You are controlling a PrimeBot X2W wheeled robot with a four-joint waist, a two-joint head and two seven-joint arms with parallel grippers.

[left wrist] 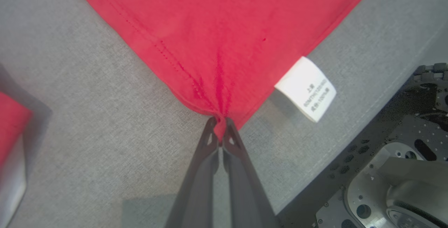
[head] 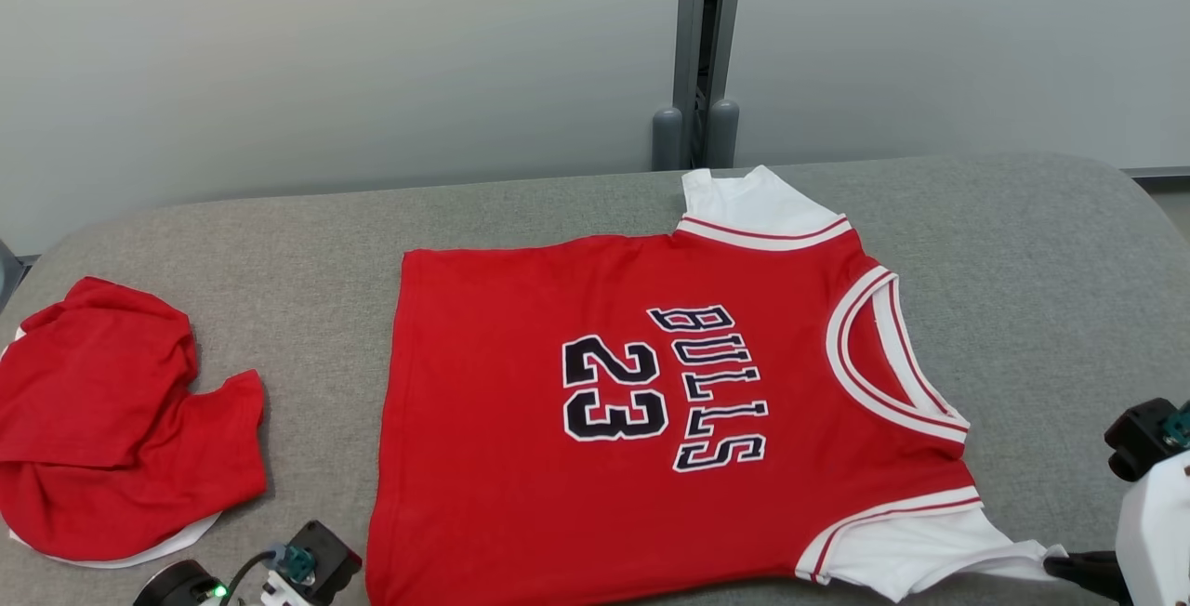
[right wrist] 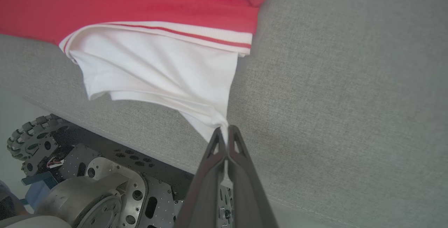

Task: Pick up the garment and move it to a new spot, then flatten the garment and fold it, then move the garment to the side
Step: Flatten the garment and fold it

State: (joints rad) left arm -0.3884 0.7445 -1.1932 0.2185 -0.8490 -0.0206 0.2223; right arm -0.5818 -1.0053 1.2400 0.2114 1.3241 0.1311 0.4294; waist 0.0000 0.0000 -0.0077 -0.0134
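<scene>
The garment (head: 595,420) is a red jersey with white sleeves, printed BULLS 23, spread flat on the grey table with its neck to the right. My left gripper (left wrist: 219,125) is shut on its red hem corner (left wrist: 220,109), beside a white care label (left wrist: 307,88). My right gripper (right wrist: 225,132) is shut on the tip of the near white sleeve (right wrist: 168,74), drawn out to the right with loose folds. In the head view the right gripper's dark fingers (head: 1083,571) lie at the sleeve's end, and the left wrist (head: 302,569) sits at the bottom edge by the hem.
A second red garment (head: 112,439) lies bunched at the table's left end. The grey table (head: 1069,290) has bare cloth to the right and behind the jersey. A pale wall and a grey post (head: 697,48) stand behind. The robot's wheeled base (right wrist: 87,186) shows below the front edge.
</scene>
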